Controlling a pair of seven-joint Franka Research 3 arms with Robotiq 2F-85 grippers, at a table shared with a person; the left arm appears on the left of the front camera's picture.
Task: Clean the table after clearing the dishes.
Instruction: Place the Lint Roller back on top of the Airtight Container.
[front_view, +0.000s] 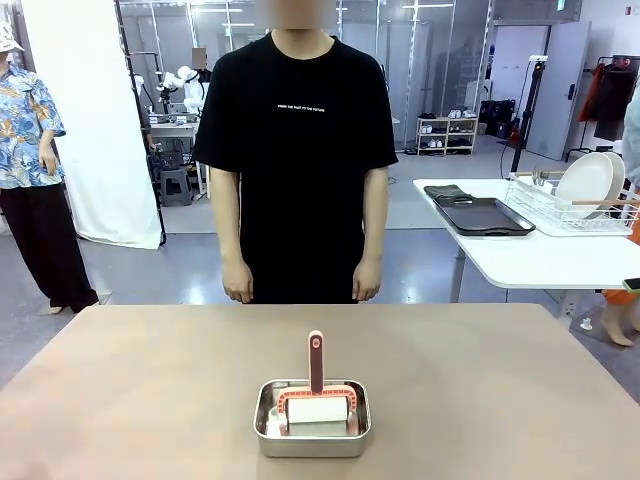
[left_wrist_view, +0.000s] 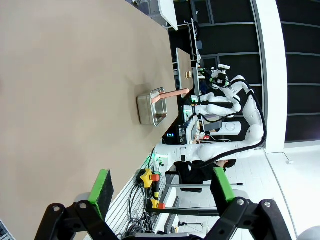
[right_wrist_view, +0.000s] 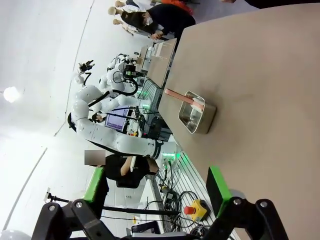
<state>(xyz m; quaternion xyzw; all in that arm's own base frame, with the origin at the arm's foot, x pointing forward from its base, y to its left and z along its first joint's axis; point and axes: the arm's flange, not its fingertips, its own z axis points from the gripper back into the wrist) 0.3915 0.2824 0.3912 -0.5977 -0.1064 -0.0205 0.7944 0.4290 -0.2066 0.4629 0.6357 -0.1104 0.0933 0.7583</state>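
We see our left claw gaping wide with nothing between its green pads, and our right claw likewise wide and empty, both well back from the steel pan. That pan sits on the tan counter near our edge, a pink-handled roller standing in it. Beyond the pan a person stands at the counter's far side, arms down. Farther right of the pan, white plates rest in a wire rack beside dark trays on a white counter.
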